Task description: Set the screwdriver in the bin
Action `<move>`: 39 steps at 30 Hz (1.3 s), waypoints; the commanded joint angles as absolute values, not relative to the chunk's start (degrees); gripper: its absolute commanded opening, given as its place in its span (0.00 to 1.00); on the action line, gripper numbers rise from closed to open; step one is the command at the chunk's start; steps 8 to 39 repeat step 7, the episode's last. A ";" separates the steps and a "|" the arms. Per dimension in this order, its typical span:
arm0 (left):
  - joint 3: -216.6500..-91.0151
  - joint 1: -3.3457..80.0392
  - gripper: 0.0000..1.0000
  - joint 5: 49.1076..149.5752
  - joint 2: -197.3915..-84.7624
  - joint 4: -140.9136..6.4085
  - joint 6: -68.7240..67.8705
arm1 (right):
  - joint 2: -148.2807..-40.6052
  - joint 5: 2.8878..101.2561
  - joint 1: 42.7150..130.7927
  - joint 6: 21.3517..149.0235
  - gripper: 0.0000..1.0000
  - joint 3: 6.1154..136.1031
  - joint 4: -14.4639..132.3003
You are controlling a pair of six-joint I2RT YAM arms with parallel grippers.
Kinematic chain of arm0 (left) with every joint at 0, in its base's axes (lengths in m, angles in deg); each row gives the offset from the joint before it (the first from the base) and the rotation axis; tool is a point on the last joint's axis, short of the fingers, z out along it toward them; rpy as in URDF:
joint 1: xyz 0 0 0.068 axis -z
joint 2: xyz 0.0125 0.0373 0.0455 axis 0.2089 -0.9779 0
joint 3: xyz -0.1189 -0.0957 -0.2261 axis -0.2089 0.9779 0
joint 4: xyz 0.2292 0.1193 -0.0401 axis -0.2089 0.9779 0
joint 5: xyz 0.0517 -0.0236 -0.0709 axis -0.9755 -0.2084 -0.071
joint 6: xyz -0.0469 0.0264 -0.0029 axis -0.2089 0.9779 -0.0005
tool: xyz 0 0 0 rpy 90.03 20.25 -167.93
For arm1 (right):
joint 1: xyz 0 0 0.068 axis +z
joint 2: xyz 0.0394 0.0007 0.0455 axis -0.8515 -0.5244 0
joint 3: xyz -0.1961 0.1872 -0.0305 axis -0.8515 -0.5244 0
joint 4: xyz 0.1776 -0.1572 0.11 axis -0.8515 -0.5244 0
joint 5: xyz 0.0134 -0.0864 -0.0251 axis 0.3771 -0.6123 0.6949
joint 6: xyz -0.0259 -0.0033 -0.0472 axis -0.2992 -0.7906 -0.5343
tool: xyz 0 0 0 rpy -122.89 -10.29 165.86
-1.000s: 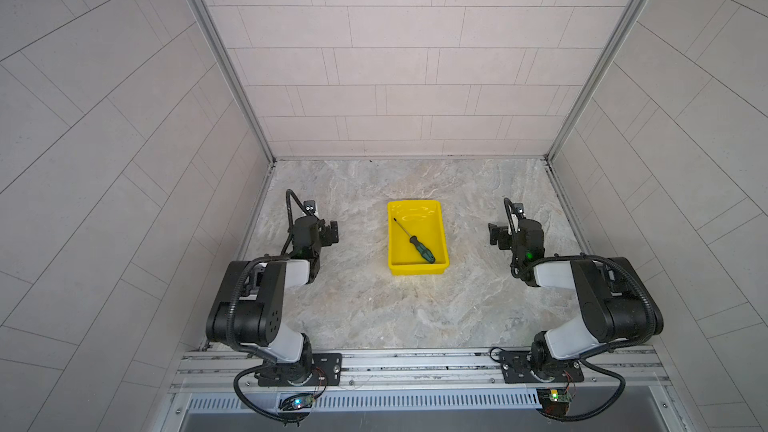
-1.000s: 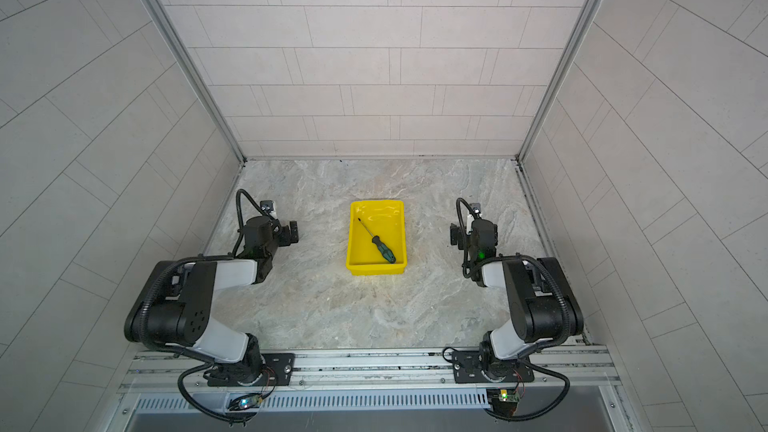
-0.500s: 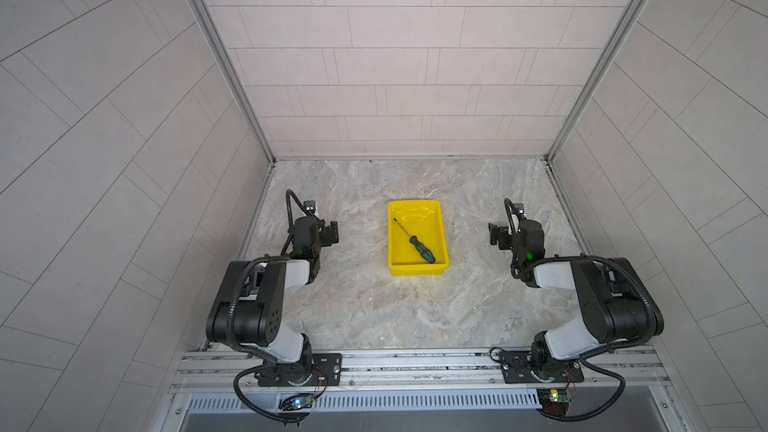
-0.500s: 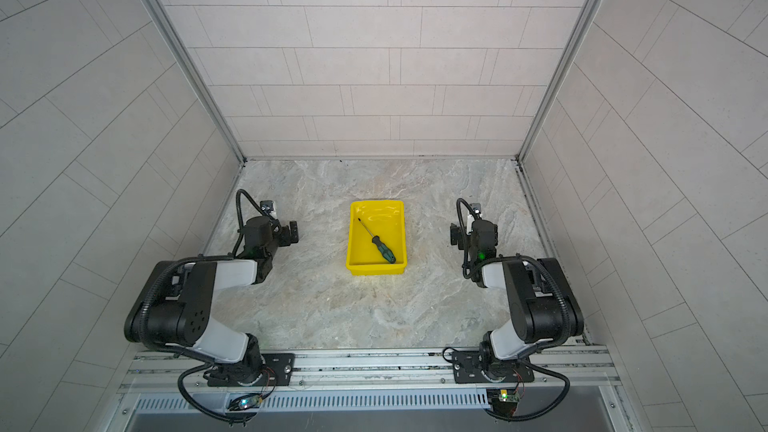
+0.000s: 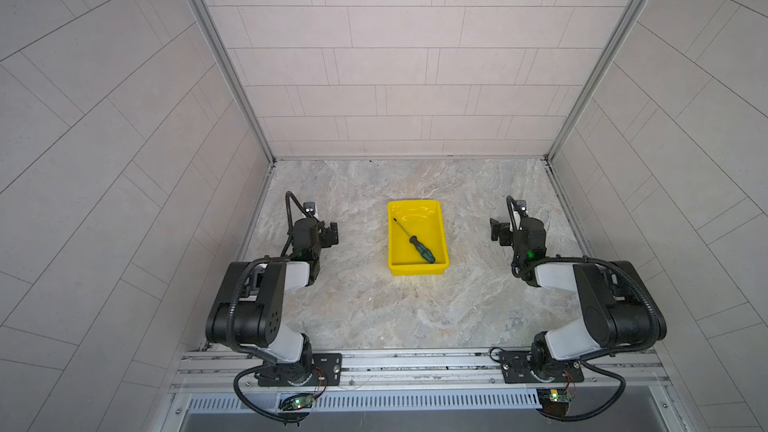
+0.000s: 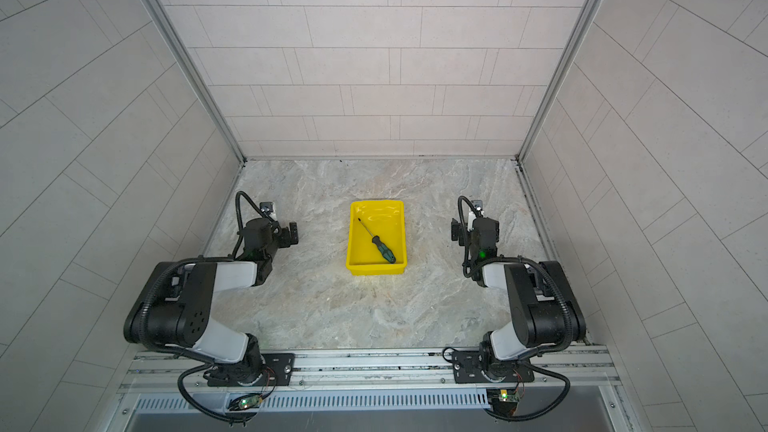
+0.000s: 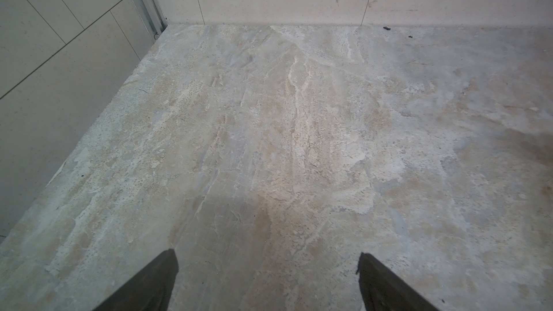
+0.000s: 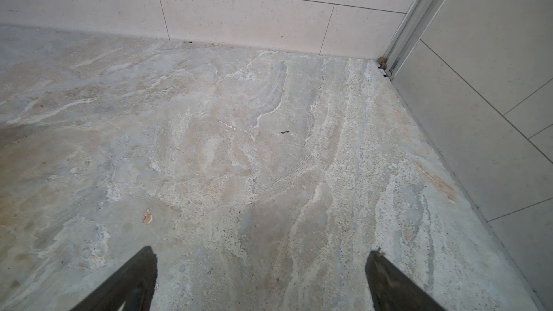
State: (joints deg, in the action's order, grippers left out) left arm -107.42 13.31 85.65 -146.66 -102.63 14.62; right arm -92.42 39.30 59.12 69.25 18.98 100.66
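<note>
Both top views: screwdriver diagonally inside yellow bin

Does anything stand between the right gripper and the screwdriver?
Only the low wall of the bin: the screwdriver lies inside it, and bare tabletop separates the bin from the open right gripper.

Green-handled screwdriver lies diagonally inside the shallow yellow bin.
</note>
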 commanded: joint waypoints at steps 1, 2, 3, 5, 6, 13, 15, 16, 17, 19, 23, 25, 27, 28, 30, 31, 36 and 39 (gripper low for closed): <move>-108.29 13.25 1.00 85.22 -146.57 -103.04 14.95 | -93.07 38.67 59.34 69.27 1.00 19.29 99.37; -108.29 13.35 1.00 85.22 -146.52 -103.00 14.95 | -93.36 38.60 59.34 69.30 1.00 19.70 99.01; -108.29 13.35 1.00 85.22 -146.56 -103.02 14.95 | -93.47 38.58 59.34 69.25 1.00 19.86 98.77; -108.29 13.22 1.00 85.18 -146.56 -103.02 14.95 | -93.39 38.51 59.42 69.18 1.00 19.85 98.84; -108.29 13.33 1.00 85.23 -146.52 -103.02 14.95 | -93.23 38.45 59.36 69.22 1.00 19.57 99.14; -108.29 13.29 1.00 85.27 -146.47 -103.02 14.97 | -93.01 38.16 59.38 69.31 0.99 19.28 99.40; -108.29 13.29 1.00 85.27 -146.47 -103.02 14.97 | -93.01 38.16 59.38 69.31 0.99 19.28 99.40; -108.29 13.29 1.00 85.27 -146.47 -103.02 14.97 | -93.01 38.16 59.38 69.31 0.99 19.28 99.40; -108.29 13.29 1.00 85.27 -146.47 -103.02 14.97 | -93.01 38.16 59.38 69.31 0.99 19.28 99.40; -108.29 13.29 1.00 85.27 -146.47 -103.02 14.97 | -93.01 38.16 59.38 69.31 0.99 19.28 99.40; -108.29 13.29 1.00 85.27 -146.47 -103.02 14.97 | -93.01 38.16 59.38 69.31 0.99 19.28 99.40; -108.29 13.29 1.00 85.27 -146.47 -103.02 14.97 | -93.01 38.16 59.38 69.31 0.99 19.28 99.40; -108.29 13.29 1.00 85.27 -146.47 -103.02 14.97 | -93.01 38.16 59.38 69.31 0.99 19.28 99.40; -108.29 13.29 1.00 85.27 -146.47 -103.02 14.97 | -93.01 38.16 59.38 69.31 0.99 19.28 99.40; -108.29 13.29 1.00 85.27 -146.47 -103.02 14.97 | -93.01 38.16 59.38 69.31 0.99 19.28 99.40; -108.29 13.29 1.00 85.27 -146.47 -103.02 14.97 | -93.01 38.16 59.38 69.31 0.99 19.28 99.40; -108.29 13.29 1.00 85.27 -146.47 -103.02 14.97 | -93.01 38.16 59.38 69.31 0.99 19.28 99.40; -108.29 13.29 1.00 85.27 -146.47 -103.02 14.97 | -93.01 38.16 59.38 69.31 0.99 19.28 99.40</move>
